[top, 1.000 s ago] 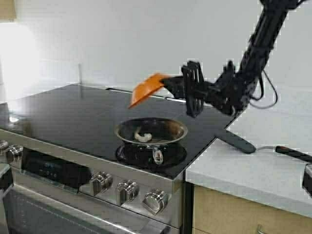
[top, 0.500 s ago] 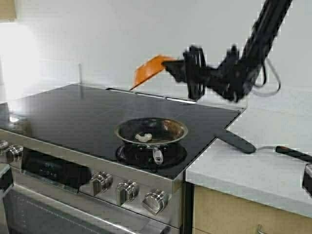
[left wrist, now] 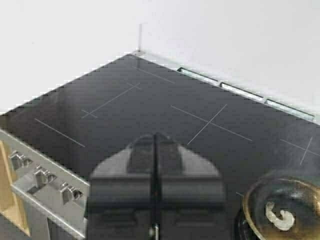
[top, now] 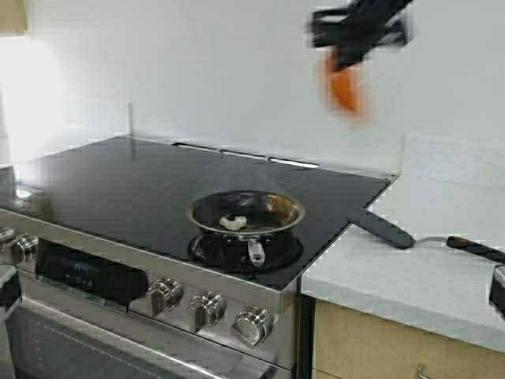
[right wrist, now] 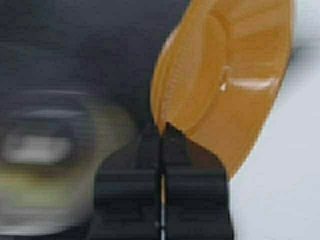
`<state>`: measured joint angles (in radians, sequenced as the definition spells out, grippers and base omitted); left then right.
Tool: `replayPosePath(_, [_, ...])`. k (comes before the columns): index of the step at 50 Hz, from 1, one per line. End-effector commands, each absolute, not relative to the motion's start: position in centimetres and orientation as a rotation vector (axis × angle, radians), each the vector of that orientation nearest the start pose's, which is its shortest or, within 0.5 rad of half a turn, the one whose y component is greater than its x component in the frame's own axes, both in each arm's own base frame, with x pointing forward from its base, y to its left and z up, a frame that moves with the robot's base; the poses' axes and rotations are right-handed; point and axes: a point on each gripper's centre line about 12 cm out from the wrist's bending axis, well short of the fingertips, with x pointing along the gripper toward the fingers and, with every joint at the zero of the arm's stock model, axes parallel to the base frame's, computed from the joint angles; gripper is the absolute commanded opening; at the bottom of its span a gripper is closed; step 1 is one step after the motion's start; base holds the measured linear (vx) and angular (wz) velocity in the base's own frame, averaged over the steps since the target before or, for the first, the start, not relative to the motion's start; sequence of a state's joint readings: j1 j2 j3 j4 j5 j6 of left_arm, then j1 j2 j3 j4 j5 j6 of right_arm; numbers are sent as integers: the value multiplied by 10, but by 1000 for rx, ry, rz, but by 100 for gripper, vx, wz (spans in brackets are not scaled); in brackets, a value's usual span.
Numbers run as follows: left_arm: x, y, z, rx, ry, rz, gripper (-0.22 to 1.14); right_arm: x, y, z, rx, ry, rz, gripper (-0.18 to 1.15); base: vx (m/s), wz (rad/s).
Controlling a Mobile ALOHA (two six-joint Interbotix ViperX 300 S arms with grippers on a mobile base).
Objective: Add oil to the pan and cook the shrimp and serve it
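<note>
Shrimp point(top: 233, 223) sits in the pan point(top: 245, 212) on the stove point(top: 118, 181) — right gripper point(right wrist: 161, 131), up at 1 o'clock, pinches an orange bowl point(top: 345, 88); left gripper point(left wrist: 155, 145) clenched, empty.

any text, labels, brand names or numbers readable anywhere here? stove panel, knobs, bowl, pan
None can be read.
Stove display panel: faint lit marks, too small and blurred to read.
Knobs: no legible markings.
Orange bowl, held by the right gripper: plain, no print visible.
Pan with the shrimp: no visible stamp or brand.
Left gripper: no label.
</note>
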<state>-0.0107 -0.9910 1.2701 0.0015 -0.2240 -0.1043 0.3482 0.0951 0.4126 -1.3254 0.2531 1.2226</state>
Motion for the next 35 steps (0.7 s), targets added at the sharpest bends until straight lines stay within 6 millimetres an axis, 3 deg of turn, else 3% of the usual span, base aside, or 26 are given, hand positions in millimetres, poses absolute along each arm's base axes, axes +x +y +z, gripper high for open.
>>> replayPosePath(1, [191,-2,256,-104,46,-7,3,413,75,245,-477,535,-124,6,0,0])
replayPosePath(9, [191,-2,257,-103,45,-9,3,407,7,222,-737,789,-290,6,0,0])
replayPosePath(22, [190,-2,256,-104,48,-7,3,402,-98,170,-655,1036,-388,6,0,0])
replayPosePath(29, [191,-2,256,-101,50,-7,3,397,-133,131,-589,1141,-429,6,0,0])
replayPosePath(35, [190,-2,255,-98,50,-7,3,402,-145,97,-577,1218,-428,6,0,0])
